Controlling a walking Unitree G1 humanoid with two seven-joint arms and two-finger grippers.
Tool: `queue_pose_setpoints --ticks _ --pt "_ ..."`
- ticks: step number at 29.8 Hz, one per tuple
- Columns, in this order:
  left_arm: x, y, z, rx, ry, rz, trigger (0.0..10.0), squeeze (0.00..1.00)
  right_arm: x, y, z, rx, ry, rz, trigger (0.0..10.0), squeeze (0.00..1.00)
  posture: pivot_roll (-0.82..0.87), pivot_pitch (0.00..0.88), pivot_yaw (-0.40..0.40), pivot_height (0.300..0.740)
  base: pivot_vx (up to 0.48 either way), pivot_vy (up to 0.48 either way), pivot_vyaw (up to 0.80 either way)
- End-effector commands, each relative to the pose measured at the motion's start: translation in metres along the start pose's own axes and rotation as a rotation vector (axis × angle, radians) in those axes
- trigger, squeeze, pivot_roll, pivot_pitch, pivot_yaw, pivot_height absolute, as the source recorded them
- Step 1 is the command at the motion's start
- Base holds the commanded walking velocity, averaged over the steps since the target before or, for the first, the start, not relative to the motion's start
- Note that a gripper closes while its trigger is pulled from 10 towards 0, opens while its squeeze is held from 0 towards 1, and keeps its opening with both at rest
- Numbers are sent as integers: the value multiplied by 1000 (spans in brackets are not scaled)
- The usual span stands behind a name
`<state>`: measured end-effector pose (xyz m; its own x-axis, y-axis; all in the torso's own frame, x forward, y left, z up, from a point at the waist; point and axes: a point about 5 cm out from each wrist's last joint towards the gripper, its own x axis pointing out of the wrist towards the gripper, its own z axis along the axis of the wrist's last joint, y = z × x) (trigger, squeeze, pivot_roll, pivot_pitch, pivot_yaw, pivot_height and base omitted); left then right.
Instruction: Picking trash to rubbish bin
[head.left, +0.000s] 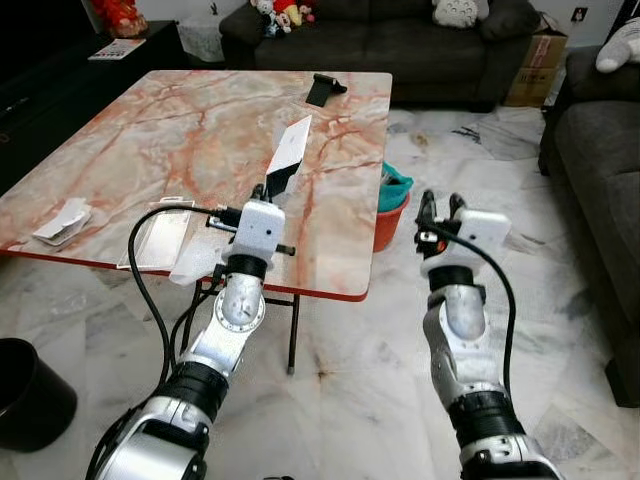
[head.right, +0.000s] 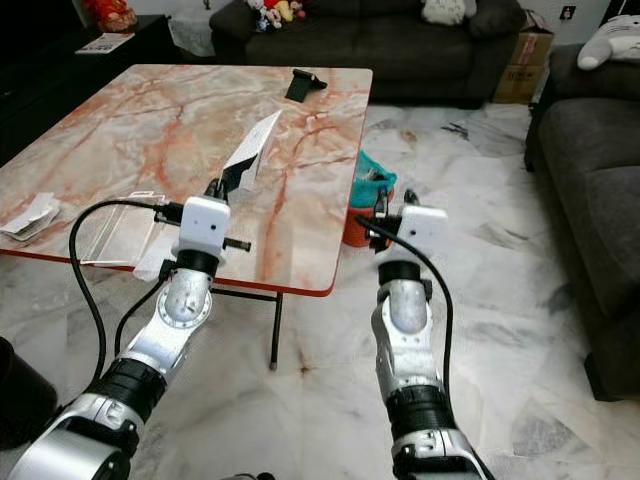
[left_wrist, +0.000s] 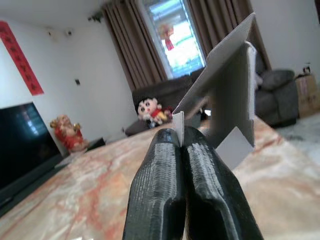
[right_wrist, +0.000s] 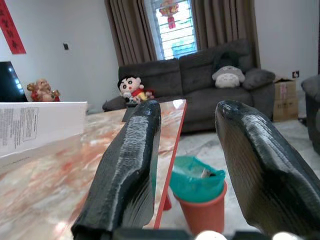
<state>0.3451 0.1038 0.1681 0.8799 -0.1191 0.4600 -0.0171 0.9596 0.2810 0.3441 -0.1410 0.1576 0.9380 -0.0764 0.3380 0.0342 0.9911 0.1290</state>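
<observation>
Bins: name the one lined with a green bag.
The orange bin on the floor beside the table's right edge, ahead of the right hand, has the green liner; the black bin near the left shows none.

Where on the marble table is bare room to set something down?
The broad middle of the pink marble table is bare, between the black stand and the left gripper pinching white cardboard. Crowded: the near left edge, with crumpled paper and clear plastic.

The left gripper holds one white box (head.left: 288, 158); one table carries one black holder (head.left: 323, 89), one crumpled paper (head.left: 62, 222) and one plastic sleeve (head.left: 158, 238). One orange bin (head.left: 392, 215) and one black bin (head.left: 30, 395) stand on the floor.
</observation>
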Motion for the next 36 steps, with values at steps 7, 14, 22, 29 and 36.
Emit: queue_pose_setpoints --ticks 7,14,22,29,36 --pt "-4 9 2 -4 -25 -9 10000 0 2 2 -3 -8 11 11 10000 0 134 0 59 740 0 0 0" --pt "-6 11 1 4 -18 -14 10000 0 2 -3 -4 -22 18 4 10000 0 137 0 56 740 0 0 0" --pt "-6 6 1 8 -19 -28 10000 0 1 -7 -5 -30 21 -6 10000 0 125 0 62 740 0 0 0" --pt "-7 5 2 7 -23 -37 10000 0 -3 -9 -8 -29 29 -19 10000 0 124 0 65 740 -184 0 0" --pt "-7 4 2 12 -22 -42 10000 0 -4 -11 -10 -32 35 -25 10000 0 124 0 65 740 -264 0 0"
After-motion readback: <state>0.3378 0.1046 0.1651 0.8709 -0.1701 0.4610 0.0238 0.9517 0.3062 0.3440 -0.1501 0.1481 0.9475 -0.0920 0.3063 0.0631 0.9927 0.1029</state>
